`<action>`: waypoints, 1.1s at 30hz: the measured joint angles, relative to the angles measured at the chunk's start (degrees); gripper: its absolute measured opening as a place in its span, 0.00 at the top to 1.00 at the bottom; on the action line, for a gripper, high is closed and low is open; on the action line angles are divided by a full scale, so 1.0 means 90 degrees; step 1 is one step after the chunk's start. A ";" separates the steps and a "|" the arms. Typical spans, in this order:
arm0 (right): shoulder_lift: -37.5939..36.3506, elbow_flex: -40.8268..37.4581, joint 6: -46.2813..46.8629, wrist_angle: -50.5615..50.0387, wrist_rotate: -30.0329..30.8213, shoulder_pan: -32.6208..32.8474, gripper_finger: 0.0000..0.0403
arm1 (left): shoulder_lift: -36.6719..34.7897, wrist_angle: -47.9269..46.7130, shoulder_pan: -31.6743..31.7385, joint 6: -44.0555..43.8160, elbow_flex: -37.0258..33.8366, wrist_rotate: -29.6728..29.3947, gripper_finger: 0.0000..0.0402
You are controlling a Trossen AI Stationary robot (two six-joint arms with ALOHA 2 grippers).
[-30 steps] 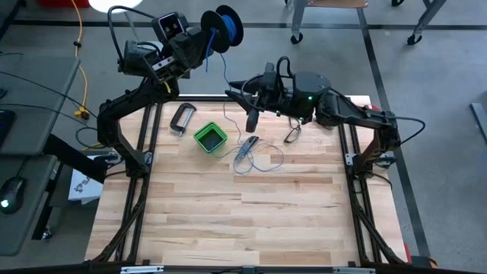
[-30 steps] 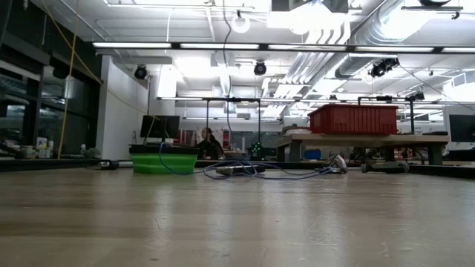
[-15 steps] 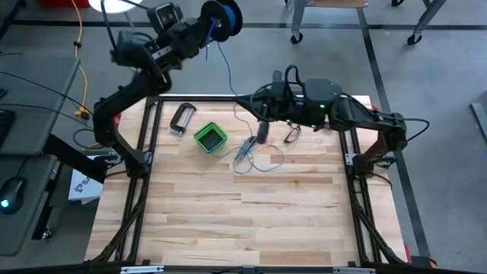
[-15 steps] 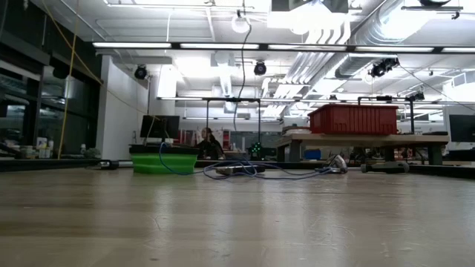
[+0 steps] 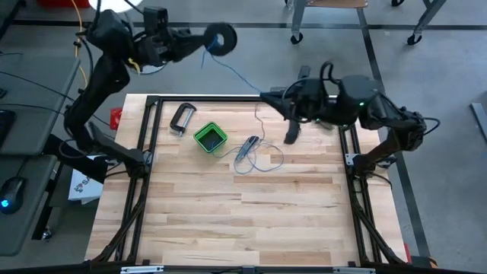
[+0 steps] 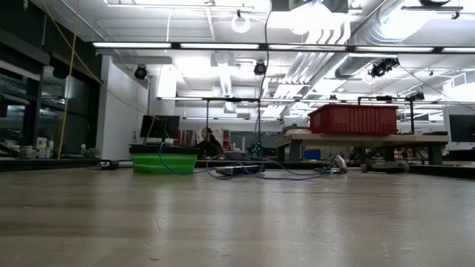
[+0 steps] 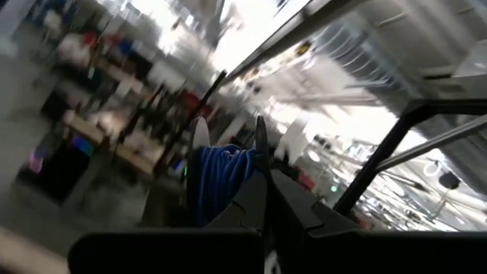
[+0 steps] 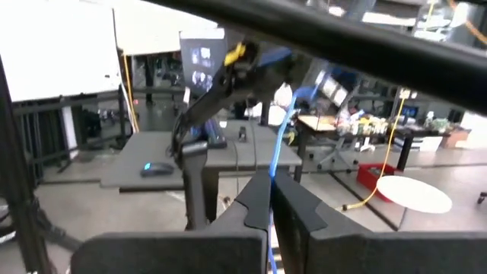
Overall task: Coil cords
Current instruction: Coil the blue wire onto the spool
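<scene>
- On my tabletop [image 5: 251, 221] the near half is bare wood; the clutter sits along the far half.
- The green box [image 5: 210, 137] stands left of centre, with a dark C-shaped clamp [image 5: 181, 118] just beyond it toward the far left corner.
- Just right of the box lies a small grey tool [image 5: 246, 147], tangled in the loose loops of the wire [image 5: 266, 156] on the wood; from the low view those loops lie flat between the box and a small pale object further right.
- My right claw [image 5: 290, 138] hangs above the tabletop's far right part, fingers pressed together on the wire; its wrist view shows the blue strand [image 8: 278, 144] running straight out from between the closed fingers [image 8: 257, 205].
- From there the wire rises slanting up and left, off the far edge of the tabletop, to the spool [image 5: 222, 38].
- My left claw [image 5: 199, 42] is beyond the far left corner, out over the floor, clamped shut on the spool; its wrist view shows blue windings [image 7: 217, 183] right at the fingertips.
- A yellow cable [image 5: 78, 46] runs on the floor past the left arm, well clear of the work.
- Against a second ago, the right claw has gone from part open to shut and has moved right, drawing the strand out, and the left arm has turned and lowered the spool.
</scene>
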 joint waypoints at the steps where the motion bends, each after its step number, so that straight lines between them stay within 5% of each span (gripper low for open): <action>1: -0.0036 0.0000 -0.0016 0.0072 -0.0003 -0.0011 1.00 | -0.0022 -0.0218 -0.0005 -0.0066 0.0000 0.0041 1.00; 9: -0.0089 0.0002 -0.0126 0.0439 -0.0336 -0.0105 1.00 | 0.0083 -0.1382 -0.0266 -0.0287 0.0000 0.0102 1.00; 24: -0.0199 0.0002 -0.0127 0.0476 -0.0391 -0.0129 1.00 | 0.0315 -0.0096 -0.0620 -0.1094 0.0005 0.0908 1.00; 33: -0.0366 0.0002 -0.0137 0.0683 -0.0420 -0.0129 1.00 | 0.0301 -0.0407 -0.0743 -0.1393 0.0005 0.1149 1.00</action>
